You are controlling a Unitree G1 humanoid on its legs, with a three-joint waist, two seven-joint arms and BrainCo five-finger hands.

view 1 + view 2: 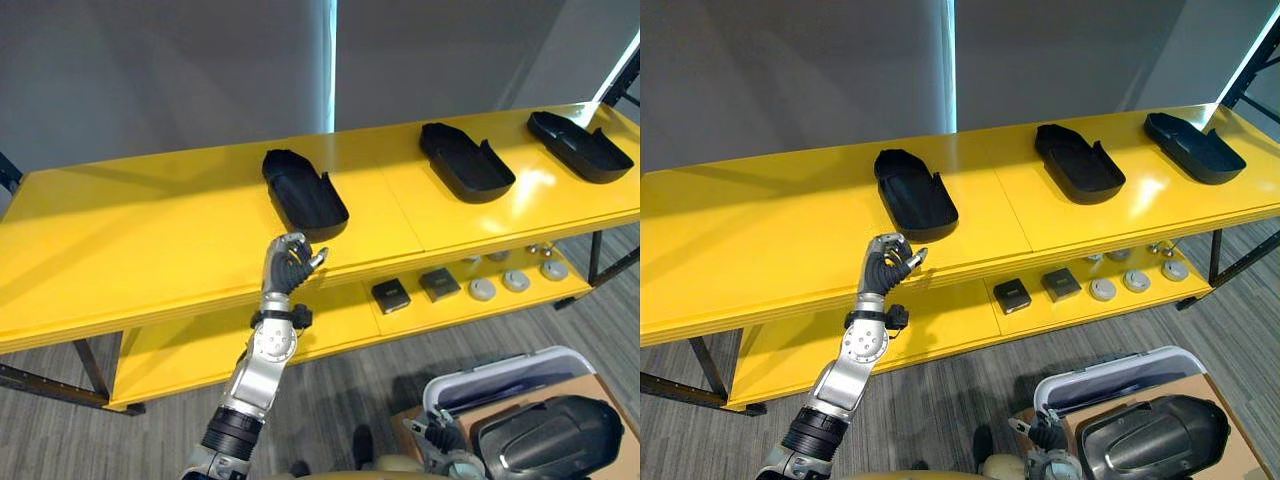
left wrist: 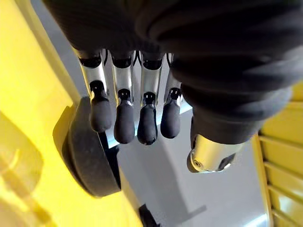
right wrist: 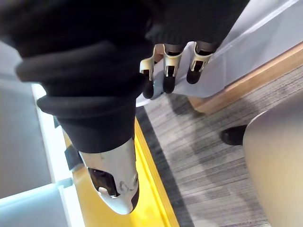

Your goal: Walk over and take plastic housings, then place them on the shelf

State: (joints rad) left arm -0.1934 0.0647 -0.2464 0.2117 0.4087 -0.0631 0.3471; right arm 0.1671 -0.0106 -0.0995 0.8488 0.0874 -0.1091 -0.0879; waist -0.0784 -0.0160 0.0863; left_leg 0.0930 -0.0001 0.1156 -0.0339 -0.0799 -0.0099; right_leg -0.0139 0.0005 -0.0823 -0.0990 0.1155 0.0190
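Left eye view: on the yellow shelf's top lie the left housing, middle housing and right housing, well apart. The left hand hovers at the front edge, just before the left housing. Low down, the right hand is beside a fourth housing near a white bin.

Left wrist view: fingers hang loose and empty.

Right wrist view: fingers relaxed, holding nothing.

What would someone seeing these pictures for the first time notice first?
The bright yellow shelf spans the view, three black plastic housings spaced along its top: left housing, middle housing, right housing. The left hand is raised at the front edge, just before the left housing, holding nothing.
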